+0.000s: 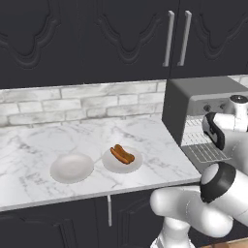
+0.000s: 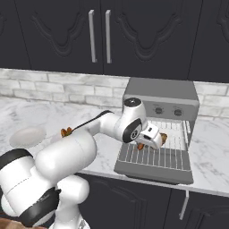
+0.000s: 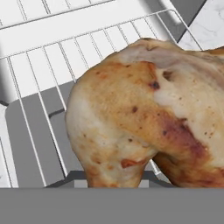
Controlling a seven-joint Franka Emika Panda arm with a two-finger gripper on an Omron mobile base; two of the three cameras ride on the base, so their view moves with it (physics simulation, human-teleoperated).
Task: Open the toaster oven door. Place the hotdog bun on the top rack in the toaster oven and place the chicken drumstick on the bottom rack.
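Chicken drumstick (image 3: 144,113) sits clamped in the gripper (image 2: 154,139) above the open toaster oven door (image 2: 154,162). Hotdog bun (image 1: 122,154) waits at nine o'clock. Next, I judge: slide onto the bottom rack (image 3: 52,57).

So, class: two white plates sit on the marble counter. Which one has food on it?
The plate nearer the toaster oven carries the hotdog bun. The other plate, further from the oven, is bare.

No text, labels, brands, numbers or signs can be read anywhere.
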